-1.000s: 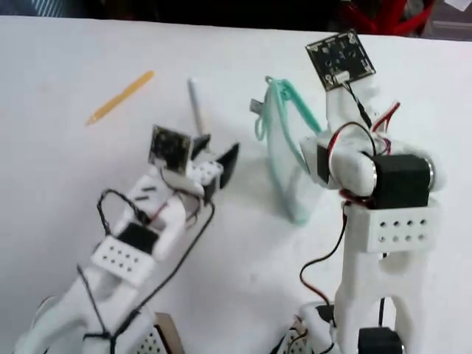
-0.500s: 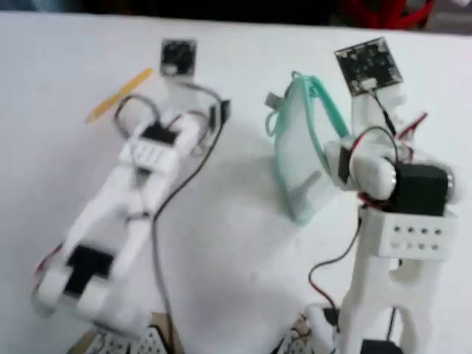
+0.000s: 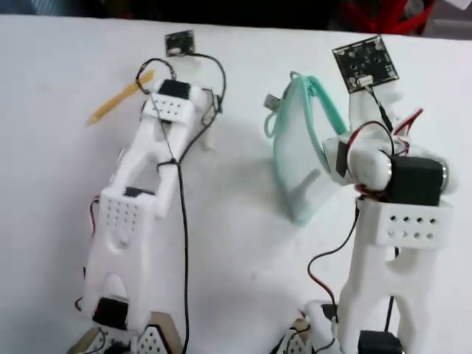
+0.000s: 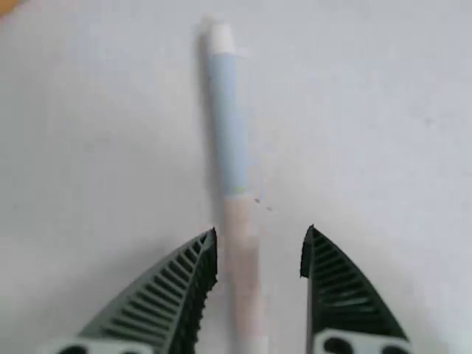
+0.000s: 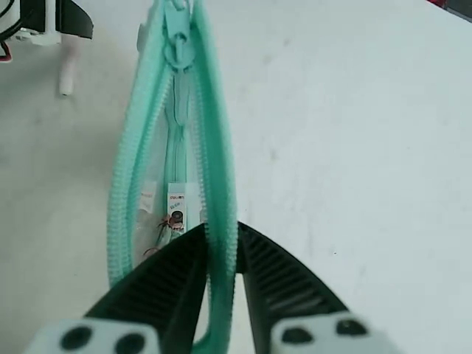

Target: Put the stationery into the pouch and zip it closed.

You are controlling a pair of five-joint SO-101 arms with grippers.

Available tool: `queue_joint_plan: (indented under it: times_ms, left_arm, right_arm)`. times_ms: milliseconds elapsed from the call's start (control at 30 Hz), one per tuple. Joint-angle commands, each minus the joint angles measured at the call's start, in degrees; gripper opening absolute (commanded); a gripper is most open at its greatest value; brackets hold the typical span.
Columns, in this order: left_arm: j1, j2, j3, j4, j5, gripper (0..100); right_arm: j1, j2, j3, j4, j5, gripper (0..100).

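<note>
A white and pale blue pen lies on the white table, its near end between the spread fingers of my left gripper, which is open and just above it. In the high view the left arm stretches over that pen and hides most of it. A yellow pen lies to its left. My right gripper is shut on the rim of the mint-green clear pouch, holding it upright with the zip open and the pull at the far end.
The left gripper's black finger and the pen's tip sit to the left of the pouch in the right wrist view. Bare white table surrounds the pouch. Dark clutter lines the far edge.
The left arm has stretched out towards the far side and now sits over the white pen. The right arm drew the pouch's rim slightly to the right, then held it.
</note>
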Motion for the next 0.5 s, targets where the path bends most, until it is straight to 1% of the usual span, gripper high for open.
queue_joint_plan:
  times_ms: [0,167,333,433,467]
  left_arm:
    - [-1.7,5.8,-12.1,1.8,0.2,20]
    - [0.5,16.0,-24.4,4.7,0.2,20]
    - [-0.6,21.1,-34.9,11.0,0.2,19]
    - [-0.9,22.4,-37.2,11.9,-0.6,12]
    - [-0.9,22.5,-37.2,11.7,-2.7,8]
  right_arm:
    - [0.3,-0.7,0.1,-0.3,0.5,1.9]
    - [0.3,-1.1,0.1,-0.1,0.5,1.9]
    - [0.4,-1.2,0.1,0.7,0.5,1.9]
    - [0.3,-1.2,0.1,1.5,2.5,1.9]
    - [0.3,-1.2,0.1,1.5,2.6,1.9]
